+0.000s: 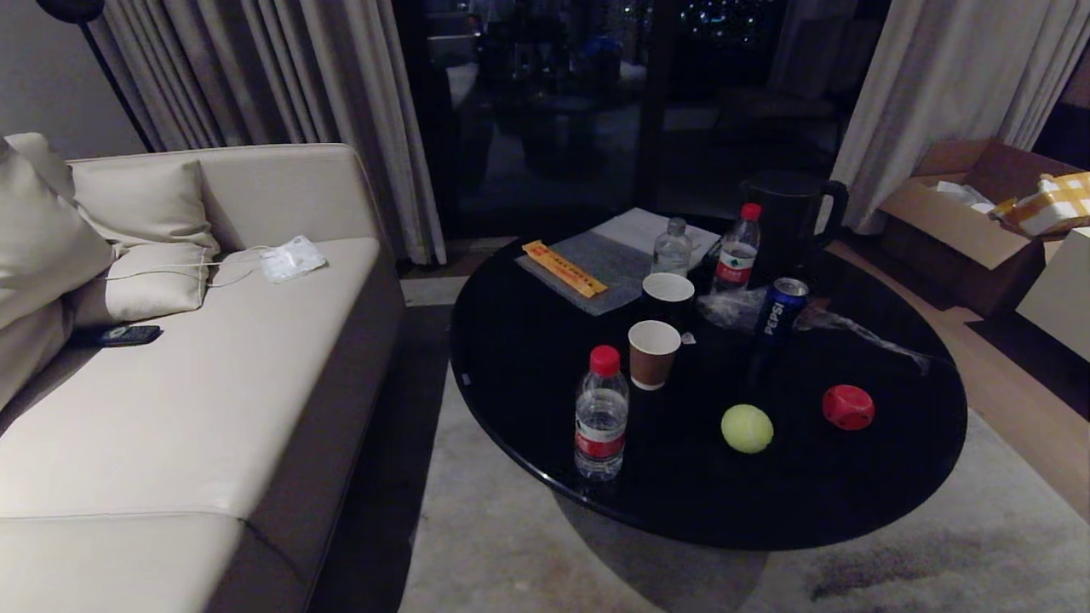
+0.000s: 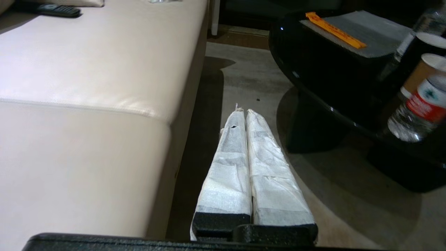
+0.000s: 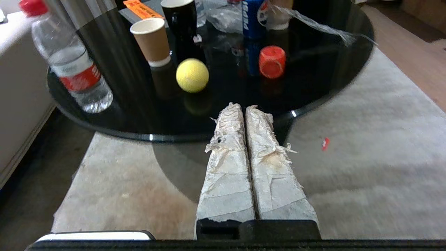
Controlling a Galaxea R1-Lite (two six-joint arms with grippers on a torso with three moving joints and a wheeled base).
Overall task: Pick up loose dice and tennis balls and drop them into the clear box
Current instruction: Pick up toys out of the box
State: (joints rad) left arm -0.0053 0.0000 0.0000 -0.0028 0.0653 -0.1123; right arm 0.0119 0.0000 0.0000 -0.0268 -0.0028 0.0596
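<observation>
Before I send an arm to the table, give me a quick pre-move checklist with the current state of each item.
1. Tennis ball loose on the black round table, nothing touching it: ok.
2. Red die loose, apart from the ball: ok.
3. Right gripper empty, short of the table edge, jaws shut and need opening: not ok.
4. Left gripper empty, jaws shut, over the rug beside the sofa: ok.
5. Clear box in sight for the drop: not ok, none visible.
6. Water bottle and paper cup stand near the ball: cannot tell if clearance suffices.
</observation>
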